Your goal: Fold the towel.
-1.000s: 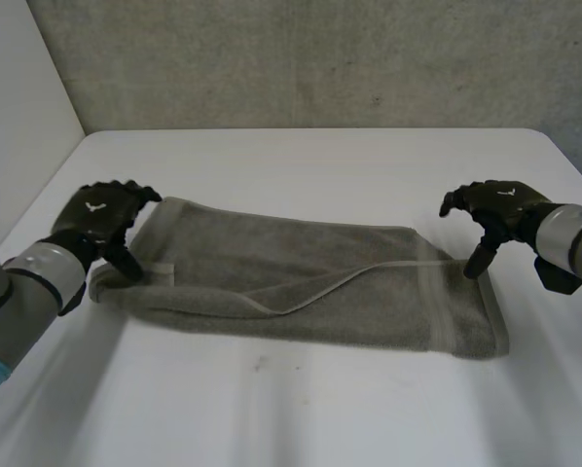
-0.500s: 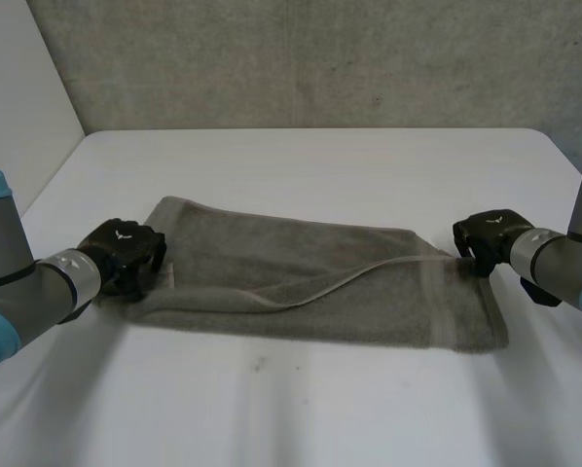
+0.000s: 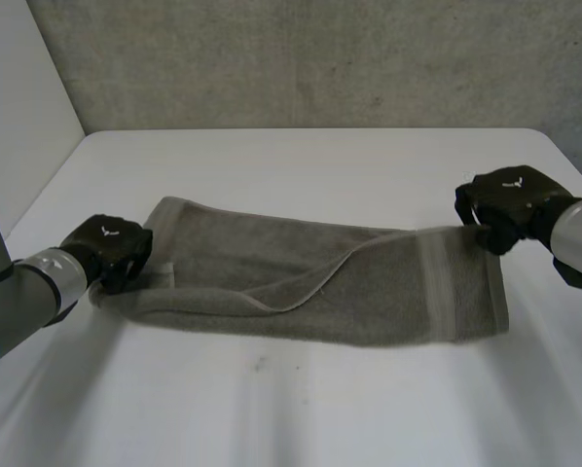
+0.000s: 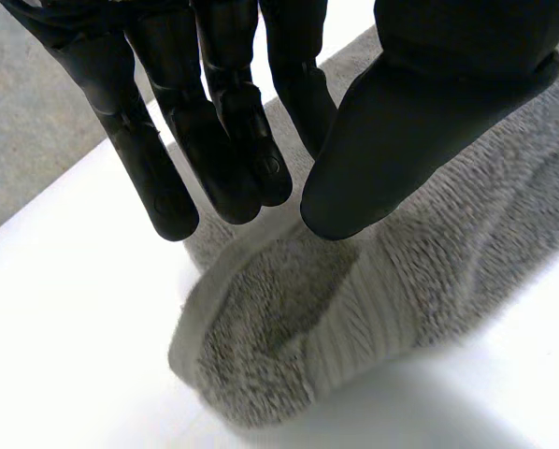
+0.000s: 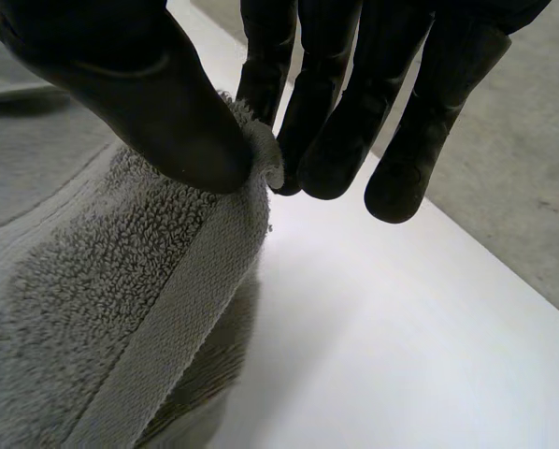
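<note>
A grey towel (image 3: 301, 282), folded lengthwise, lies across the white table (image 3: 320, 409). My left hand (image 3: 111, 251) sits at the towel's left end. In the left wrist view its thumb (image 4: 420, 122) and fingers (image 4: 214, 140) are over the towel (image 4: 326, 327), with nothing gripped between them. My right hand (image 3: 510, 199) is at the far right corner. There its thumb (image 5: 139, 103) and fingers (image 5: 326, 122) pinch the hemmed edge of the towel (image 5: 121, 309) and hold that corner a little above the table.
A grey concrete wall (image 3: 320, 58) rises behind the table's far edge. A pale wall (image 3: 18, 117) runs along the left side. Bare table top lies in front of and behind the towel.
Both hands went from spread fingers to closed ones, with only the right hand pinching the towel. The right hand then rose and pulled its corner up, tightening the upper layer.
</note>
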Tool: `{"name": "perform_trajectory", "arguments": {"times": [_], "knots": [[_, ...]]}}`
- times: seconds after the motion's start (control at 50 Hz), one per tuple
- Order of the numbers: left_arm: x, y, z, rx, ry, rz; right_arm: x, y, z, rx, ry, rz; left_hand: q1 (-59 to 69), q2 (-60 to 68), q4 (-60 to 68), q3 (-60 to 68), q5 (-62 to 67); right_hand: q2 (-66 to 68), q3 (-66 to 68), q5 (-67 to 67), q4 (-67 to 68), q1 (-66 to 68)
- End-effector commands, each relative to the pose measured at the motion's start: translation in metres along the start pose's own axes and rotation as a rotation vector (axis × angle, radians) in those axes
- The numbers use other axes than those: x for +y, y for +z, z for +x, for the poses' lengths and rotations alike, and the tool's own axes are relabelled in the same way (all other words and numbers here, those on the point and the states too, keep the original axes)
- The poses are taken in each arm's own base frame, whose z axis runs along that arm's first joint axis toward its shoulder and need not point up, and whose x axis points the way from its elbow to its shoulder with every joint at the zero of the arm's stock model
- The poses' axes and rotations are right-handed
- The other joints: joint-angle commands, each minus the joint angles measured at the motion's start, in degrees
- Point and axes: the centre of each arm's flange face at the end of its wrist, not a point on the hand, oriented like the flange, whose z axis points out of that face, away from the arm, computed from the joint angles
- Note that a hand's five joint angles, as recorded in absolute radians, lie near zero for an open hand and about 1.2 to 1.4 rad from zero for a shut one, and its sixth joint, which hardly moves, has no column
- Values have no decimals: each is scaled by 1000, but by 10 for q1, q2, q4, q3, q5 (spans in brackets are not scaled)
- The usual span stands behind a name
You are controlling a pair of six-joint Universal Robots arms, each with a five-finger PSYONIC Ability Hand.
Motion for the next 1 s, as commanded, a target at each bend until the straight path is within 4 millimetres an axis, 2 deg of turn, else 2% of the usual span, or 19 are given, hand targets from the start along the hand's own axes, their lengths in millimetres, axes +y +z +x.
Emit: {"name": "perform_trajectory", "arguments": {"times": [0.02,0.1,0.16,0.26,0.36,0.44,0.52,0.58,0.68,0.84,1.0], "knots": [[12,-8,1,1,-19,-24,38,-36,-6,-47,-192,-140,-439,-456,-457,-456,-446,56,36,39,33,41],[9,-5,0,-18,-9,20,61,-45,-24,-117,-236,-207,-480,-497,-498,-496,-487,56,36,39,33,41],[2,0,0,-41,15,86,65,-45,-27,-121,-226,-212,-471,-489,-489,-488,-479,56,36,39,33,41],[-10,7,14,-19,40,157,78,-41,-34,-106,-204,-178,-469,-487,-487,-486,-477,56,36,39,33,41],[-19,23,30,33,69,173,83,-40,-37,-97,-217,-159,-451,-468,-469,-468,-458,56,36,39,33,41],[-19,31,29,52,64,149,87,-40,-36,-94,-215,-165,-428,-445,-446,-444,-435,56,36,39,33,41],[-16,44,28,82,51,84,92,-40,-25,-67,-187,-177,-367,-384,-385,-384,-374,56,36,39,33,41],[-13,47,28,87,50,56,93,-41,-23,-67,-181,-178,-362,-379,-380,-379,-369,56,36,39,33,41],[-8,60,23,60,126,5,93,-41,-23,-67,-188,-179,-348,-366,-366,-365,-356,56,36,39,33,41],[-4,67,18,21,182,-16,94,-41,-24,-70,-185,-180,-347,-364,-365,-363,-354,56,36,39,33,41],[0,66,21,33,199,-33,95,-41,-24,-72,-183,-184,-348,-366,-366,-365,-356,56,36,39,33,41]]}}
